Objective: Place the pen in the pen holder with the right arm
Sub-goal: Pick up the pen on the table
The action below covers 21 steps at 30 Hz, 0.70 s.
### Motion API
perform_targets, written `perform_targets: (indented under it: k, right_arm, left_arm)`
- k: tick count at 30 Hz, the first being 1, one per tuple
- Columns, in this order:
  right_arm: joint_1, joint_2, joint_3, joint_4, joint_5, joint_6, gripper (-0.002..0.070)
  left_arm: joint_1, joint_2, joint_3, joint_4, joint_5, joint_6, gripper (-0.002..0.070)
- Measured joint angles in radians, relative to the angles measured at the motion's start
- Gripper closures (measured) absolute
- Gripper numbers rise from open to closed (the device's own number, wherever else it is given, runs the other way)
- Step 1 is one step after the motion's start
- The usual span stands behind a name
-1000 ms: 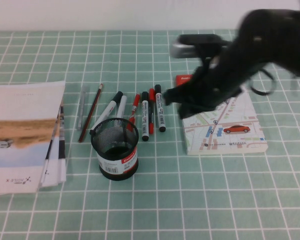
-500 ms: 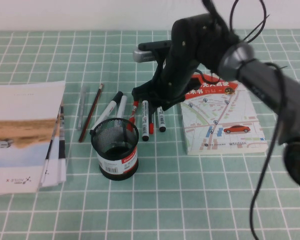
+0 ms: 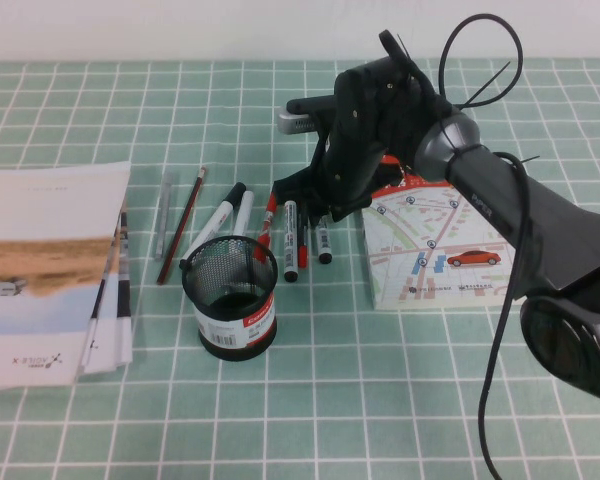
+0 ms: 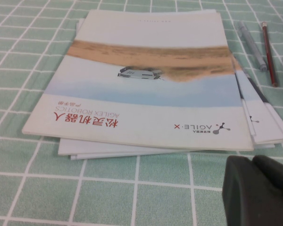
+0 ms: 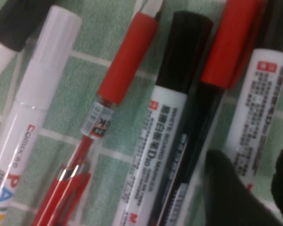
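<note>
The pen (image 3: 324, 245), a white-barrelled marker with a black tail, lies at the right end of a row of pens behind the pen holder (image 3: 230, 296), a black mesh cup standing upright. My right gripper (image 3: 319, 214) is down over the pen's upper part and open. In the right wrist view its fingers (image 5: 225, 188) stand on either side of the printed white barrel (image 5: 259, 108), with the gripper (image 5: 254, 190) not closed on it. My left gripper (image 4: 260, 190) is shut and empty, low over the cloth beside the booklets.
Next to the pen lie a red-capped pen (image 3: 303, 195), a black-tailed white marker (image 3: 290, 240), a red pen (image 3: 270, 212) and two more markers (image 3: 223, 218). A pencil (image 3: 182, 225) lies further left. A map book (image 3: 445, 250) lies right, a booklet stack (image 3: 50, 270) left.
My right arm has swung left and come down from above the map book onto the row of pens; its gripper now sits over the rightmost marker. The pens and holder have not moved.
</note>
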Motion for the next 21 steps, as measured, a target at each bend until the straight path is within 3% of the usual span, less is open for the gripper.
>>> perform_targets:
  k: [6, 18, 21]
  right_arm:
    - [-0.002, 0.003, -0.002, -0.002, 0.000, 0.000, 0.0507]
    - [-0.003, 0.019, -0.010, -0.003, 0.020, 0.002, 0.0517]
    - [-0.003, 0.019, -0.012, -0.005, 0.023, -0.005, 0.0560]
  left_arm:
    - [0.000, 0.000, 0.000, 0.000, 0.000, 0.000, 0.0679]
    - [0.000, 0.000, 0.000, 0.000, 0.000, 0.000, 0.0679]
    - [0.000, 0.000, 0.000, 0.000, 0.000, 0.000, 0.0679]
